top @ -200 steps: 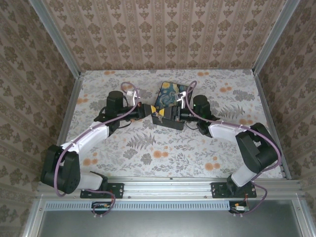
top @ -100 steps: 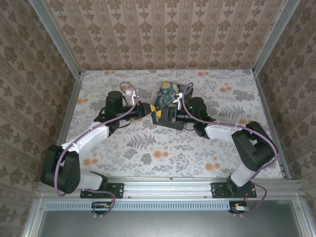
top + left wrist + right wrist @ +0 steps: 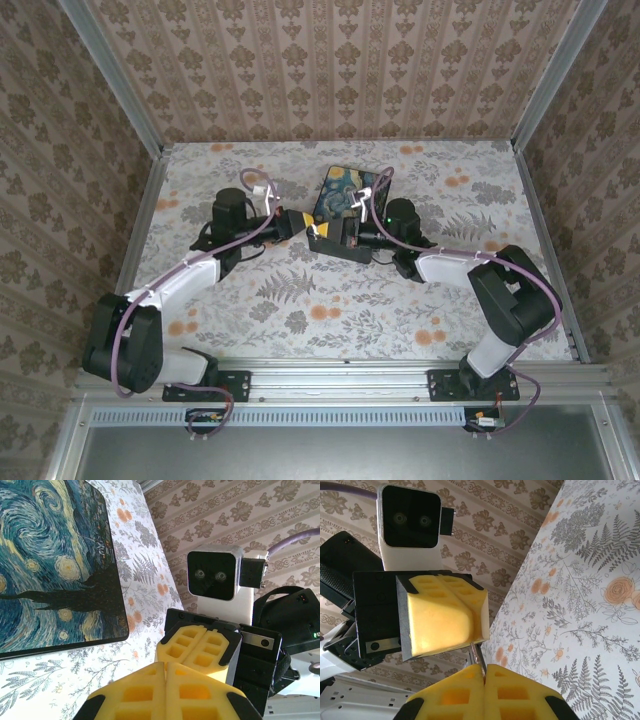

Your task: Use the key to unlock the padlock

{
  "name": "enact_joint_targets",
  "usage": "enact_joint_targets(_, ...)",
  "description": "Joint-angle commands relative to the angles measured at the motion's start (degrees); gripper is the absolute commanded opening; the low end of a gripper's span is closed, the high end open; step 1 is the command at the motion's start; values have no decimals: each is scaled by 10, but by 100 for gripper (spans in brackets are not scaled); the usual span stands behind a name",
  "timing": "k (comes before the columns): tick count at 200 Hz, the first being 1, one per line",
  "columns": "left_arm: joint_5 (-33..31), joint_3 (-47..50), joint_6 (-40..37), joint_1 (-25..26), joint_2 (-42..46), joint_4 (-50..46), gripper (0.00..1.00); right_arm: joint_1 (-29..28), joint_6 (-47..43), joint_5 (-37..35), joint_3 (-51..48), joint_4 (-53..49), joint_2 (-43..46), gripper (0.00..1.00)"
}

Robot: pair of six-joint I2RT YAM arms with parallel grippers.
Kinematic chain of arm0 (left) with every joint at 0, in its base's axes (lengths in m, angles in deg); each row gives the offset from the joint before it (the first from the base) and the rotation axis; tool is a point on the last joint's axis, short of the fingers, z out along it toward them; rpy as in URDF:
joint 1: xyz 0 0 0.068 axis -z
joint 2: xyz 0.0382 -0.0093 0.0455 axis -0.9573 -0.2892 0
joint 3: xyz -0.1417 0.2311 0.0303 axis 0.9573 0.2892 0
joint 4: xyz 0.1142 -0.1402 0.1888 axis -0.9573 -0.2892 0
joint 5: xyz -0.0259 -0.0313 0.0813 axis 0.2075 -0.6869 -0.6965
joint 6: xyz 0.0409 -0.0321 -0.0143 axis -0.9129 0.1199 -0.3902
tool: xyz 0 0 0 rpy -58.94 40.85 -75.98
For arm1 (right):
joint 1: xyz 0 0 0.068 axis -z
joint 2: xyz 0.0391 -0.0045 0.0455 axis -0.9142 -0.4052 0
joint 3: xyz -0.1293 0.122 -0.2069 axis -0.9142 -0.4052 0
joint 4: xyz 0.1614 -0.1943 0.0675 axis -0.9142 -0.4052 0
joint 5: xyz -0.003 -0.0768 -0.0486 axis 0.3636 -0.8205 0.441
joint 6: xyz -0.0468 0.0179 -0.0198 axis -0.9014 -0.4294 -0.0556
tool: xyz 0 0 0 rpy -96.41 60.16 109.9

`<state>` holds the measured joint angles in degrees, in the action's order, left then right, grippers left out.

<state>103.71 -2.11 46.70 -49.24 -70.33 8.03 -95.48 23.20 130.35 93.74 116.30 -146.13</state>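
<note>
Jaws shut on both arms: the right gripper (image 3: 484, 672) pinches a thin key (image 3: 477, 659), its tip at the left gripper (image 3: 165, 672), beside the box (image 3: 345, 192). I cannot make out the padlock, so the unlocking seems unfinished.

A black-sided box (image 3: 338, 200) with a swirly blue-and-yellow painted lid stands on the floral tablecloth (image 3: 300, 295); behind the box, well apart, rises a patterned wallpaper wall (image 3: 330, 70)

Left gripper (image 3: 165, 666), right gripper (image 3: 484, 669); both closed
</note>
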Motion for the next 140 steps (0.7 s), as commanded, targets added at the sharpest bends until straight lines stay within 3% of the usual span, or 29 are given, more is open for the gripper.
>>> enact_joint_targets(1,-3,9,8,-7,10,6,0,-1,5,-3,-11,37,13,0)
enact_joint_targets(27,-8,10,3,-9,10,1,1,2,10,-12,-15,38,13,0)
enact_joint_targets(40,-11,5,-11,-11,12,-20,22,4,2,-16,-15,24,16,0)
enact_joint_targets(60,-32,-12,-58,-21,22,-101,41,13,-33,-16,-7,-45,23,0)
enact_joint_targets(74,-57,-34,-101,-25,28,-172,50,22,-73,-15,3,-117,32,0)
enact_joint_targets(93,-94,-68,-143,-25,27,-266,55,45,-124,-11,13,-208,48,0)
enact_joint_targets(118,-159,-94,-142,-13,20,-321,57,87,-164,2,17,-286,76,0)
enact_joint_targets(140,-265,-141,-141,55,10,-391,59,136,-205,-7,20,-377,114,0)
